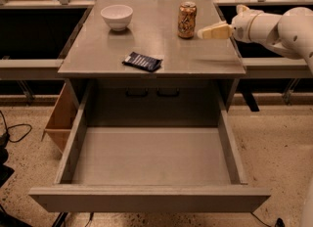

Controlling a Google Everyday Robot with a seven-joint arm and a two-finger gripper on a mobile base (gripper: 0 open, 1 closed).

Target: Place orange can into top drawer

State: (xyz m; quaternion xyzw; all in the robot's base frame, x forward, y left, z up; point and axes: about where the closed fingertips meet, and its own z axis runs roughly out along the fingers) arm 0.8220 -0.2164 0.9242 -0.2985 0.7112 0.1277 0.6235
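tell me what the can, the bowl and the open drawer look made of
The orange can: likely thin metal, with a glossy printed wall and a rimmed top. The white bowl: probably glazed ceramic, possibly plastic; smooth, even white. The top drawer: matte grey painted board or laminate, flat and dull; unsure which. The hand hovers close beside the can.
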